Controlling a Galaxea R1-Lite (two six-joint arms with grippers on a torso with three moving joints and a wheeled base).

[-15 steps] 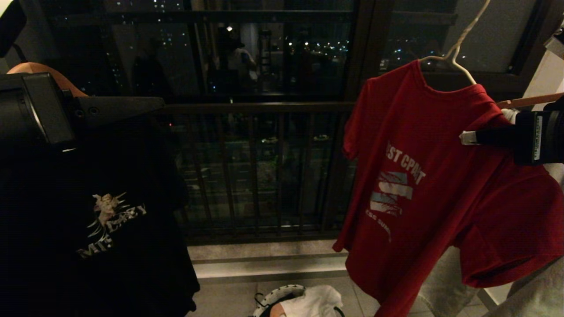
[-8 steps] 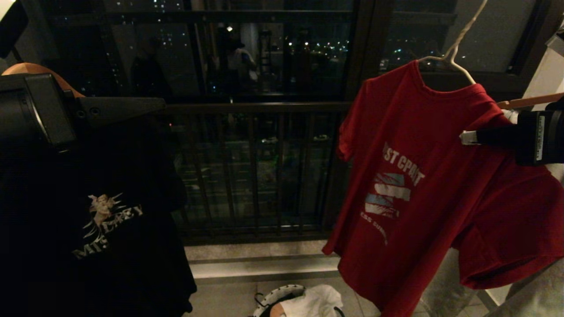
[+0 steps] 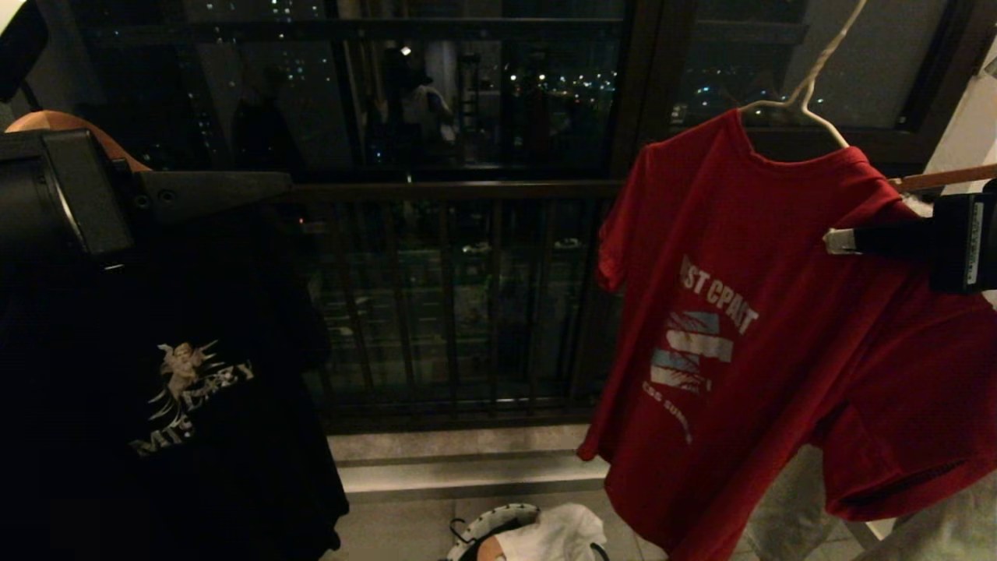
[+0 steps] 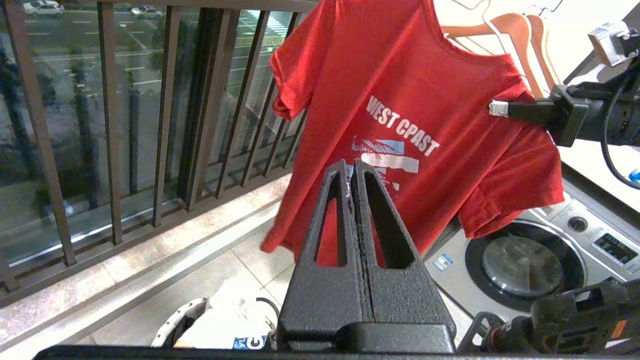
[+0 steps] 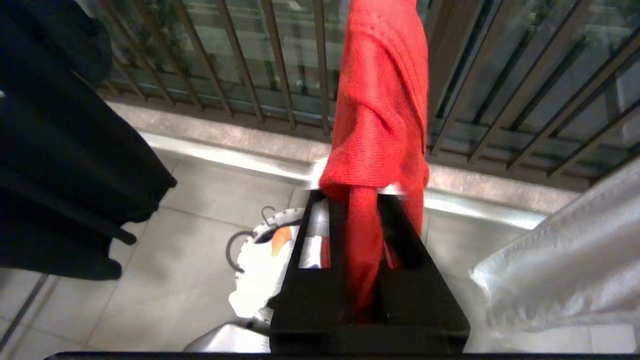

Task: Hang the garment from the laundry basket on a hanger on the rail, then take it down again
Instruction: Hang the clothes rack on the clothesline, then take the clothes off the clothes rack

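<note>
The right gripper (image 3: pixel 832 241) has drawn back toward the right edge of the head view, its fingers parted slightly around the fabric. The garment (image 3: pixel 748 327) has swung, its hem shifting sideways.

A black printed T-shirt (image 3: pixel 179 389) hangs beside balcony bars (image 3: pixel 452 304); a washing machine (image 4: pixel 540 255) stands nearby.

Head view is dim, city lights glinting in the dark window (image 3: pixel 467 86); wrist views are brighter, their edges bent by the lens
</note>
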